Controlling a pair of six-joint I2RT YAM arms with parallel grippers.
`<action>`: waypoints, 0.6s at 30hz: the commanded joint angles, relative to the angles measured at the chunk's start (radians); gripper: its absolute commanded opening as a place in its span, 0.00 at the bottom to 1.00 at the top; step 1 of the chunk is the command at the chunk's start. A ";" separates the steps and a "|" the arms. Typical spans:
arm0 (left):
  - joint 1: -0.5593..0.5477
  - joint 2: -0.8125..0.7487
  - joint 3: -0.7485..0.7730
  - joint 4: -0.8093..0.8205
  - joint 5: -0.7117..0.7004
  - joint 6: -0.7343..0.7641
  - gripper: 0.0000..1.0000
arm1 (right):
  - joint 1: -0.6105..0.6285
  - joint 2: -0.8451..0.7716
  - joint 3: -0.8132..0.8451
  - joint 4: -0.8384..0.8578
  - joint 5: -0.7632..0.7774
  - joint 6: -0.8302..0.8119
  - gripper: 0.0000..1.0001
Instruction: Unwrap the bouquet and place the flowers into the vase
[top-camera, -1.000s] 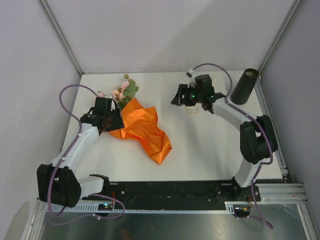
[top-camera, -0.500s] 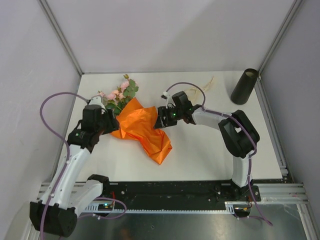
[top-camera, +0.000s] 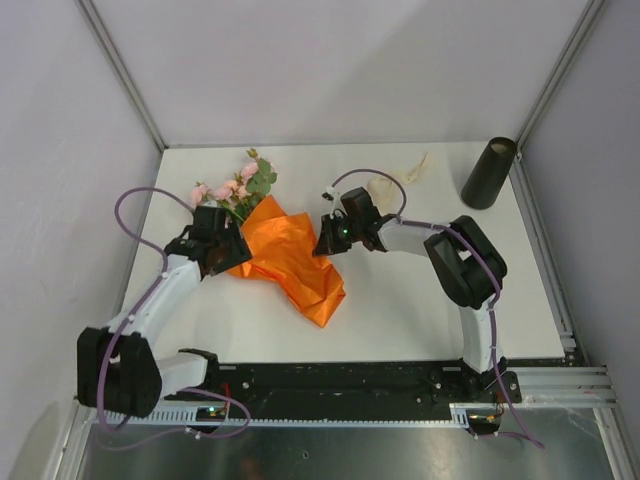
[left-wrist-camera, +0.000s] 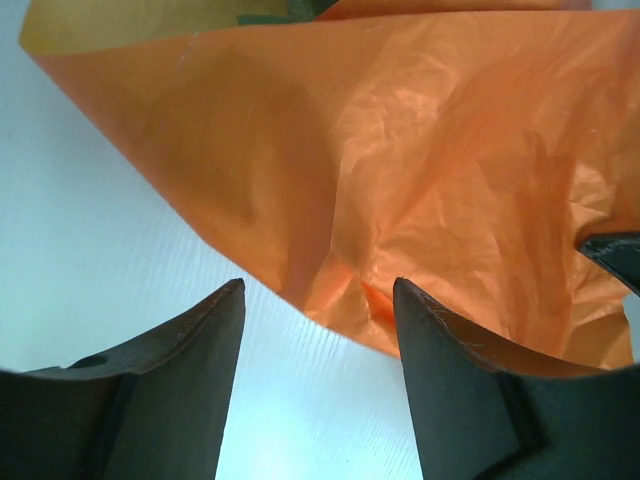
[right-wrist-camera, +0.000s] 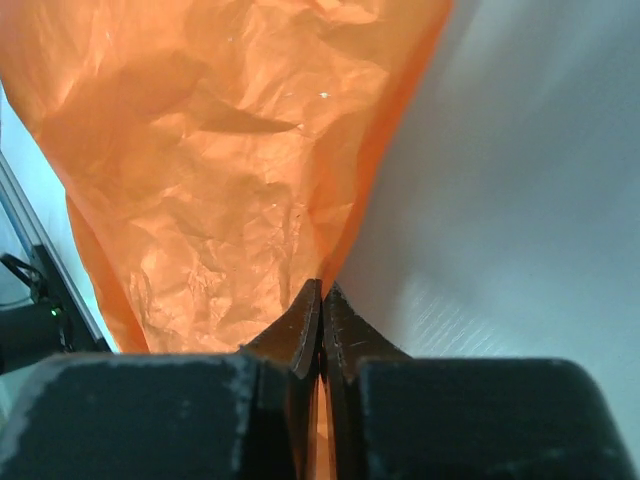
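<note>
The bouquet lies still wrapped at the back left of the table: the pink flowers (top-camera: 238, 188) with green leaves poke out from under a crumpled orange paper sheet (top-camera: 290, 258). My left gripper (top-camera: 218, 255) is open at the sheet's left edge, and in the left wrist view the paper (left-wrist-camera: 420, 170) lies just ahead of its fingertips (left-wrist-camera: 232, 300), untouched. My right gripper (top-camera: 323, 245) is shut on the sheet's right edge, with a sliver of paper (right-wrist-camera: 200, 180) pinched between the jaws. The black vase (top-camera: 488, 172) stands upright at the back right.
A cream ribbon (top-camera: 388, 184) lies loose on the white table (top-camera: 420, 290) between the paper and the vase. Grey walls enclose the table on three sides. A metal rail (top-camera: 350, 380) runs along the near edge by the arm bases.
My right arm came down and a little left to the paper and shut on its right edge. The ribbon now lies on the table. My left gripper opened wider at the sheet's left edge.
</note>
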 joint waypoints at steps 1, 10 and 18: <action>0.003 0.097 0.019 0.109 -0.013 -0.084 0.64 | -0.026 0.005 0.002 0.101 0.027 0.038 0.01; 0.013 0.436 0.240 0.167 -0.081 -0.115 0.53 | -0.084 0.015 0.002 0.252 0.055 0.145 0.00; 0.009 0.655 0.466 0.167 -0.068 -0.105 0.53 | -0.134 0.002 0.001 0.320 0.117 0.165 0.00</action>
